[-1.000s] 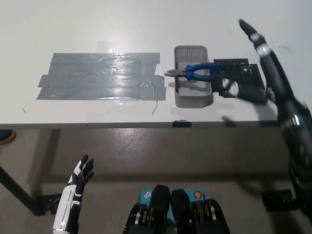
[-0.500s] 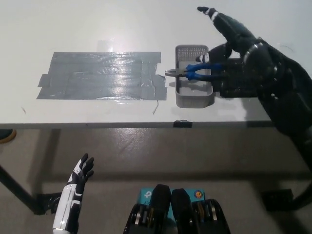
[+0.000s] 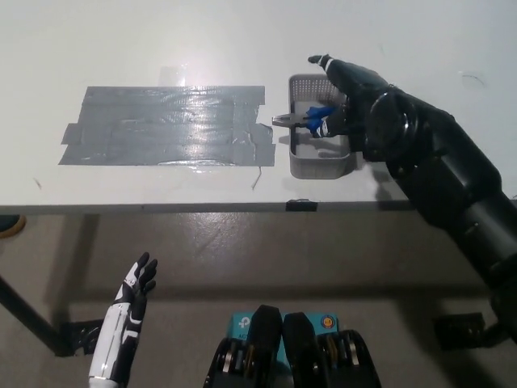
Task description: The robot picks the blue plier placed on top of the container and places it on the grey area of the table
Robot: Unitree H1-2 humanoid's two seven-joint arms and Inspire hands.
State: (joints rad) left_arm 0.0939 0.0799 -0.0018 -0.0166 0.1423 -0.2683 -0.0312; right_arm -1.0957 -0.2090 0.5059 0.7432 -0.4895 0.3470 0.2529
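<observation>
Plier: the blue plier point(image 3: 311, 118) lies across the top of the grey container point(image 3: 321, 161), long axis left-right, metal nose poking left past the rim toward the grey area point(image 3: 166, 125), blue handles to the right.
Right robot hand: the black right robot hand point(image 3: 349, 95) sits over the handles, covering most of them; can't tell whether it grips.
Change: half a second ago it was further right and higher; now it's down over the container.
Left robot hand: white left robot hand point(image 3: 136, 286), fingers apart, below the table point(image 3: 242, 40) edge.
</observation>
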